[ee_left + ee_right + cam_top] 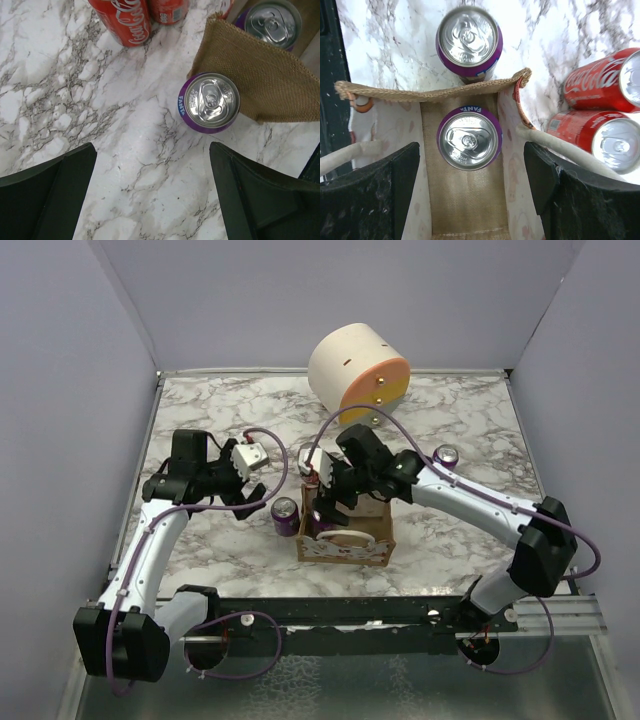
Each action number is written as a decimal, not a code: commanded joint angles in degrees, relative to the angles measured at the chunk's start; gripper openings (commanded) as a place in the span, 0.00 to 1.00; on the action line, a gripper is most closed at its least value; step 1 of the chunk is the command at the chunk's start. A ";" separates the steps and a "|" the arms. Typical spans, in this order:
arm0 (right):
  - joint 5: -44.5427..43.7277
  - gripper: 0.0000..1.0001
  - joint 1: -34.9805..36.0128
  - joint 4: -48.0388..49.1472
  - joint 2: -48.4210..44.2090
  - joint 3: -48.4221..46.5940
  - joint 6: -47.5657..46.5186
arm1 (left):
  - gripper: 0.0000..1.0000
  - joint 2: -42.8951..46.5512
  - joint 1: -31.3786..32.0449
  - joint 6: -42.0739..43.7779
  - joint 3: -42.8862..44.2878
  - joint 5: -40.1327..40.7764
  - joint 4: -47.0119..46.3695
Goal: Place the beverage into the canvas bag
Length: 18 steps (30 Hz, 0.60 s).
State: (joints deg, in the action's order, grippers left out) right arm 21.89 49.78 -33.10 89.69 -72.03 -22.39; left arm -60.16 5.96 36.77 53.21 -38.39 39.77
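The tan canvas bag (345,546) with white handles stands at the table's front middle. A purple Fanta can (468,141) stands upright inside it on the bag floor; it also shows in the left wrist view (272,21). My right gripper (470,192) is open and empty right above the bag mouth, one finger on each side of the opening and apart from the can; it also shows in the top view (333,504). A second purple Fanta can (285,516) stands on the table against the bag's left wall. My left gripper (150,195) is open and empty above the marble, just left of that can (210,102).
Two red Coca-Cola cans (600,85) (607,146) stand behind the bag, also seen in the left wrist view (127,20). A third purple can (446,456) stands at the right. A cream-and-orange round box (358,372) sits at the back. Walls enclose the marble table (200,420).
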 commanded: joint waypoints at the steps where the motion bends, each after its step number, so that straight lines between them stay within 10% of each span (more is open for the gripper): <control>1: 1.54 0.84 0.32 -2.20 -4.31 -3.42 -2.03 | 0.99 0.04 -0.36 7.26 -1.12 -2.93 3.74; 18: -0.44 0.82 -1.41 -9.80 -13.36 -13.10 -5.00 | 0.99 -3.39 0.63 19.14 -4.11 -7.83 4.10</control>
State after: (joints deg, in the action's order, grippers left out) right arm 21.71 49.76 -38.85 79.44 -81.54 -25.45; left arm -61.43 6.04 49.39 49.67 -43.77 42.13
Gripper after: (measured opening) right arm 0.825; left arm 0.992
